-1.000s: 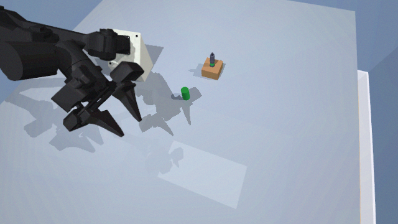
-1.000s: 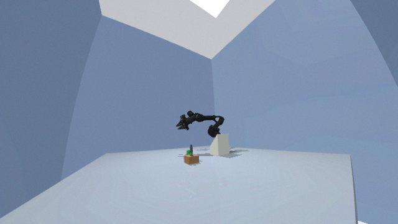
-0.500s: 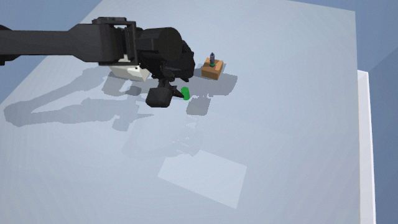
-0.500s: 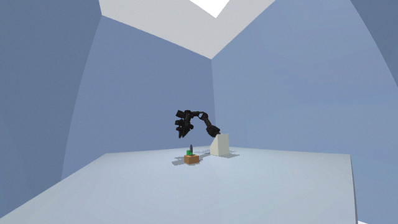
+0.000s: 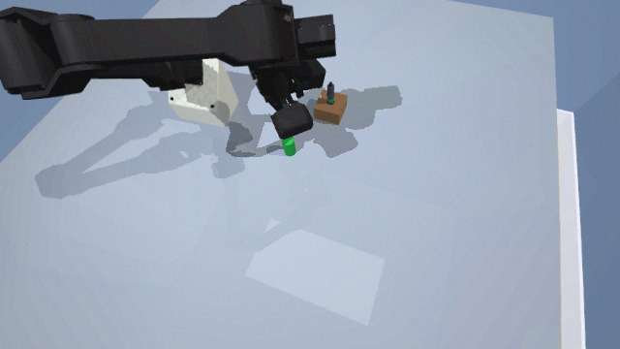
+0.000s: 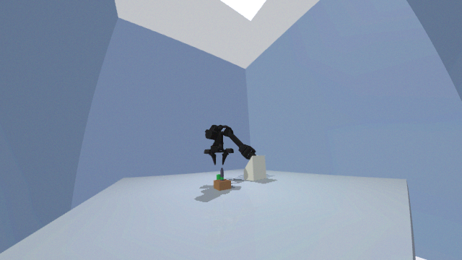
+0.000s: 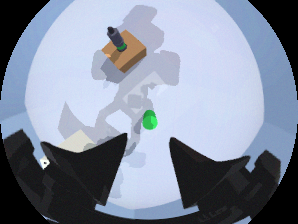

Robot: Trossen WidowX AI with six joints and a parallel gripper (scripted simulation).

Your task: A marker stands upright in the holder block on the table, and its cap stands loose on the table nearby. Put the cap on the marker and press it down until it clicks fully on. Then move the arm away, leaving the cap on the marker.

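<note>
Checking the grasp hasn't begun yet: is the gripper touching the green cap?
Apart. In the exterior view the gripper hangs well above the cap, with bare wall between them; the fingers are open and empty.

The marker (image 5: 330, 92) is a slim dark stick with a green band near its foot. It stands upright in a hole in the top of the holder block (image 5: 330, 111), a small brown wooden cube resting flat on the table (image 5: 436, 218). The marker's tip is bare. The cap (image 5: 289, 146) is a short bright green cylinder standing on end on the table, near the block but apart from it, touching neither block nor marker. In the wrist view the cap (image 7: 150, 120) lies below the block (image 7: 128, 55).
</note>
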